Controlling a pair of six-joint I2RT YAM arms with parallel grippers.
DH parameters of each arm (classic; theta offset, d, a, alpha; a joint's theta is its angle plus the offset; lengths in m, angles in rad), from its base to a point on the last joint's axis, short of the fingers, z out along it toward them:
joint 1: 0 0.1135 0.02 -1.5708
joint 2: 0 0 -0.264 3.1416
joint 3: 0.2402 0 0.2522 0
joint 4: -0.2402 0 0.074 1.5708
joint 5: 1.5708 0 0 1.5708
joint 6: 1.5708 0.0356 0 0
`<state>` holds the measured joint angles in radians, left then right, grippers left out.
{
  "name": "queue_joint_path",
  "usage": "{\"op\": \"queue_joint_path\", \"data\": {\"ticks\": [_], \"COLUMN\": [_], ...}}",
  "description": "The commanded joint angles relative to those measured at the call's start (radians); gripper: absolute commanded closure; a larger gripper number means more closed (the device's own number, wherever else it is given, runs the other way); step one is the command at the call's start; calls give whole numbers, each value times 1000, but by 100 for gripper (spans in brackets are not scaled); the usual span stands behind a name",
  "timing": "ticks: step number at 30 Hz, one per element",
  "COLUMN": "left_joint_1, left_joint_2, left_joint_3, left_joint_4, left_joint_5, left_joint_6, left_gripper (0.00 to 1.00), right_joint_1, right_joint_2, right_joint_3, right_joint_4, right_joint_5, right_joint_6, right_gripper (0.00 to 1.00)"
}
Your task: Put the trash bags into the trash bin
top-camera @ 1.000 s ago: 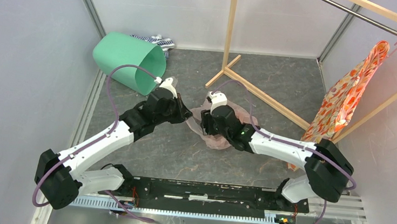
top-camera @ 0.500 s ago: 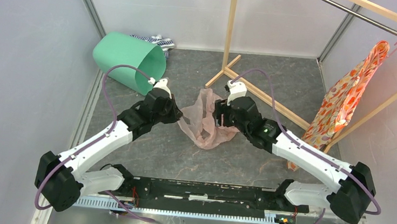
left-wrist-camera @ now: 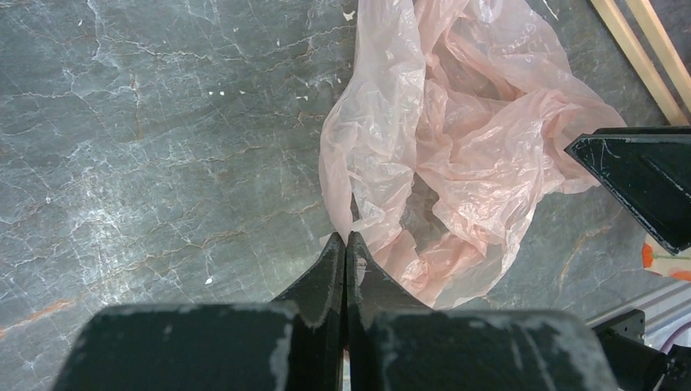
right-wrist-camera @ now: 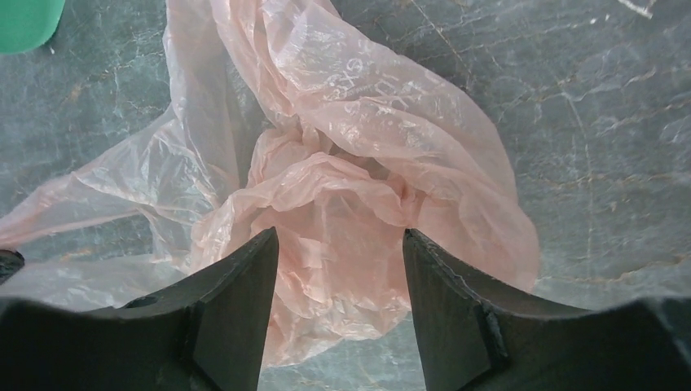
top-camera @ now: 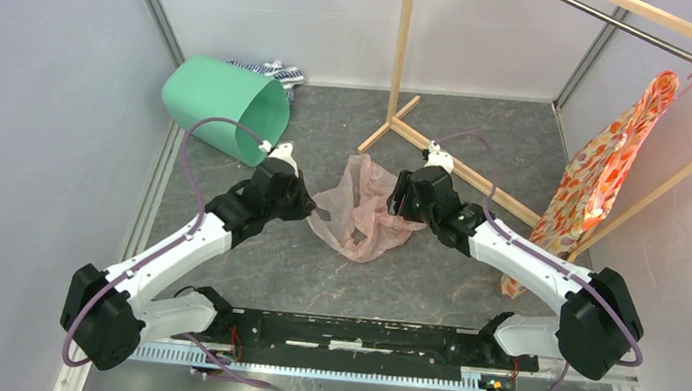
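On the grey bench (top-camera: 317,269), the mint-green trash bin (top-camera: 223,104) lies tipped at far left, apart from the pink trash bag (top-camera: 359,216) crumpled at centre. The left claw (left-wrist-camera: 345,238), closed tight, seemingly pinches the bag's edge — the right claw (right-wrist-camera: 339,234) stands parted over its bunched middle.

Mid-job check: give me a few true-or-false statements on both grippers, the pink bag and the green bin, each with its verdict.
1. The left gripper is shut on an edge of the trash bag. True.
2. The right gripper is clamped shut on the bag. False: its jaws stand open just over the crumpled plastic.
3. The trash bin stands upright. False: it lies on its side, mouth toward the arms.
4. The bag lies on the table, outside the bin. True.
5. The orange garment is inside the bin. False: it hangs at the far right.
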<state>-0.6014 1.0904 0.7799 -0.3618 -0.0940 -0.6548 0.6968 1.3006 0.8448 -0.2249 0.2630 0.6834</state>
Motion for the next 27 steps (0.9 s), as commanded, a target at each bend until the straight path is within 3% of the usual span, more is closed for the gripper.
{"op": "queue_joint_path", "data": {"ticks": [1,11,27], "left_joint_1": [5,5,-8], "left_joint_2": [-26,-45,-93], "left_joint_3": [-12,-113,-220], "left_joint_4": [45,114,125], "left_joint_5": [21,107,139], "left_joint_6": [37,-33,-85], "left_gripper": [98,98,98], "right_joint_1": [-6,-7,-65], "right_joint_2": [0,33,82], "right_joint_3": [14,38,50], "right_joint_4": [7,-83,-89], "right_joint_5": [56,93,115], "right_joint_6": [232,587,730], "right_gripper": [34,29,36]}}
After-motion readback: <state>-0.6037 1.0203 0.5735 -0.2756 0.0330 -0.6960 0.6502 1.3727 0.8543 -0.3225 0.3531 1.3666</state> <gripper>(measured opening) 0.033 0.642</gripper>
